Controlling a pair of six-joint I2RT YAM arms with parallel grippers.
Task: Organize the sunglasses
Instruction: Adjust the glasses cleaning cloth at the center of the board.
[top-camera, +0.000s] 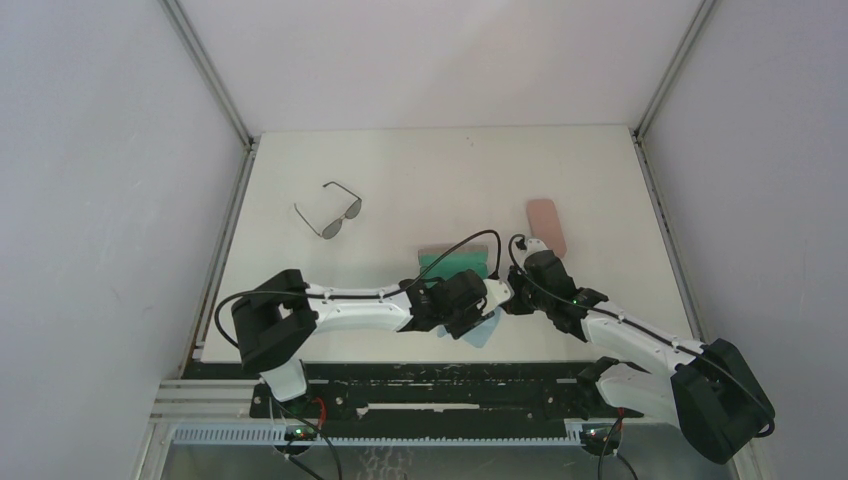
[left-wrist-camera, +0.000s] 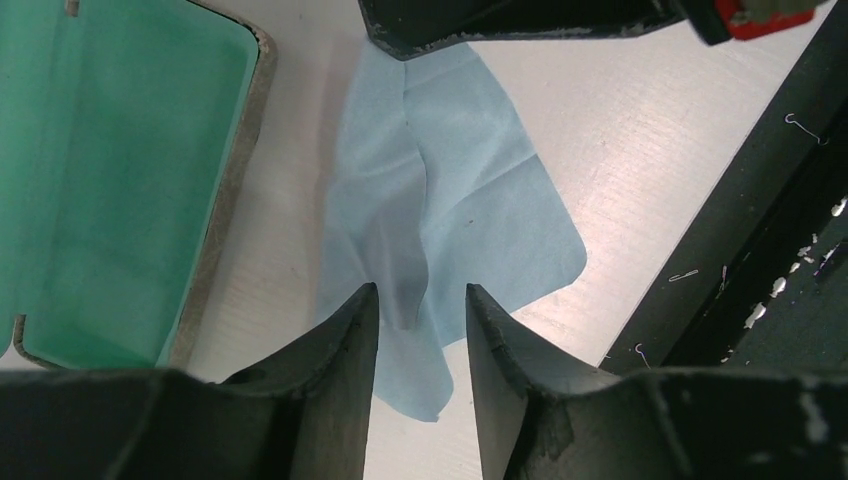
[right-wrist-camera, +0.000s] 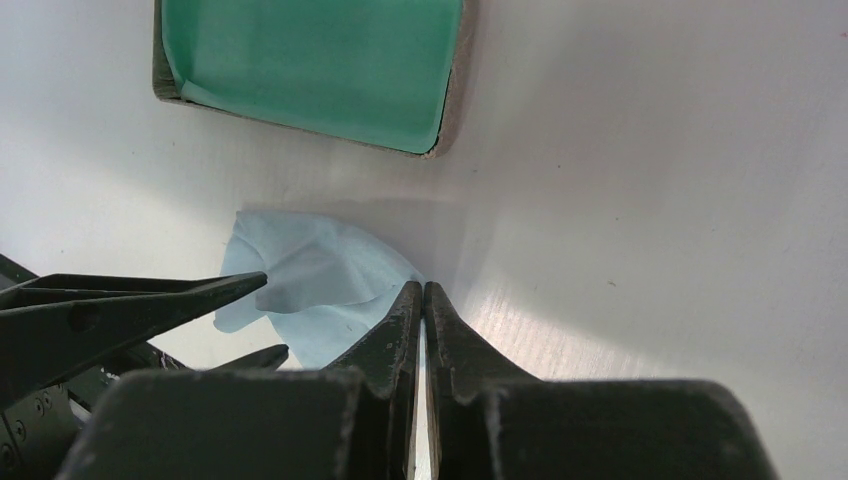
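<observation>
Nearest your arms, the light blue cloth (left-wrist-camera: 450, 190) lies rumpled on the desk (top-camera: 420, 170). Your left gripper (left-wrist-camera: 422, 295) hangs over it, jaws apart, with a raised fold of cloth between their tips. Your right gripper (right-wrist-camera: 422, 288) comes in from the right, jaws pressed together, tips at the cloth's edge; you cannot tell whether they pinch it. Just beyond, the open case (left-wrist-camera: 120, 170) shows its green lining. Farther right lies the closed pink case (top-camera: 547, 225). Farthest, well apart to the left, 1 pair of sunglasses (top-camera: 338, 218) rests on the desk, temples unfolded. Its long axis, lens to lens, runs diagonally from near-left to far-right. The lenses face near-right and the temples point far-left.
</observation>
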